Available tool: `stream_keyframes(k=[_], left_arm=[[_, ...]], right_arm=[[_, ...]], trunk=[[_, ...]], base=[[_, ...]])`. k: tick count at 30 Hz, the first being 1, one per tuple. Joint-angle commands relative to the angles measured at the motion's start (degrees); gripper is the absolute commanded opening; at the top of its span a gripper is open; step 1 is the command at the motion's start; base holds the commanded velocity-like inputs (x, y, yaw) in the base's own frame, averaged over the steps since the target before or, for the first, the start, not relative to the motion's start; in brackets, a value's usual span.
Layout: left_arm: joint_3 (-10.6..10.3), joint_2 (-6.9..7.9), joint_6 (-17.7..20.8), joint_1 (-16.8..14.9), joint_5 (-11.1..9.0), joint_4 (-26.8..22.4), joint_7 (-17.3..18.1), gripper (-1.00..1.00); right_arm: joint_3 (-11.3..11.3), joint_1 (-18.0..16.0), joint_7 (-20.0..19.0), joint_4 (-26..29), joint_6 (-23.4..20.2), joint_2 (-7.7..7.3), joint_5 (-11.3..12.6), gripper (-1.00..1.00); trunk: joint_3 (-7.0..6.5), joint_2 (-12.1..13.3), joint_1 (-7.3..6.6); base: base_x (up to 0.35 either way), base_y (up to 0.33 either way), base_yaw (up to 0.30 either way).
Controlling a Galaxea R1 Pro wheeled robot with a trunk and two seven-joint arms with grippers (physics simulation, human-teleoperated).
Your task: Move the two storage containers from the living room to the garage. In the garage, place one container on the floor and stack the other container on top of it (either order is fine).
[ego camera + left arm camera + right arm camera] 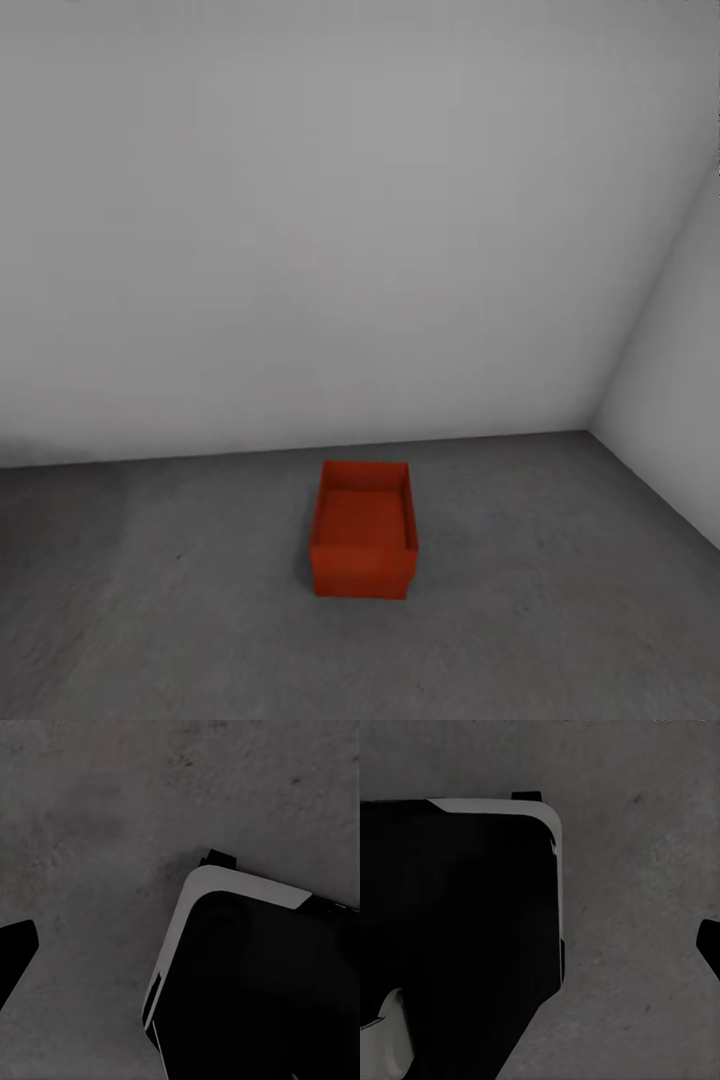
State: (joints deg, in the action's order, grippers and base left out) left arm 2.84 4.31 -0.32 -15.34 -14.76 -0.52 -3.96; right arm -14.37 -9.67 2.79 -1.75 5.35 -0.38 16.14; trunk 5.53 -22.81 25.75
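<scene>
One red-orange storage container stands upright and open-topped on the garage's dark grey concrete floor, a short way from the back wall, with nothing inside it or on it. No arm reaches toward it in the head view. In the left wrist view, a dark finger sits far out at the picture's edge over bare floor. In the right wrist view, a dark finger likewise sits at the edge. Both grippers look open and hold nothing.
A plain white-grey back wall meets a side wall in a corner at the right. My own black base with its pale rim lies under both wrists. Bare concrete surrounds the container.
</scene>
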Motion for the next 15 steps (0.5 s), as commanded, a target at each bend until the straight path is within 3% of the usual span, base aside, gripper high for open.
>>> stream_keyframes(k=[1,15], left_arm=[[0.25,-0.01,-0.03,-0.04,-0.1,0.0,-0.08,1.0],[0.26,-0.01,-0.03,-0.04,-0.09,0.0,-0.08,1.0]], right_arm=[[-0.48,-0.09,0.02,-0.18,0.28,0.03,0.52,1.0],[-0.48,-0.09,-0.06,-0.18,0.42,0.03,0.5,1.0]], trunk=[[0.03,-0.11,0.03],[-1.22,-0.11,0.03]], base=[[0.0,0.0,0.0],[0.0,0.0,0.0]])
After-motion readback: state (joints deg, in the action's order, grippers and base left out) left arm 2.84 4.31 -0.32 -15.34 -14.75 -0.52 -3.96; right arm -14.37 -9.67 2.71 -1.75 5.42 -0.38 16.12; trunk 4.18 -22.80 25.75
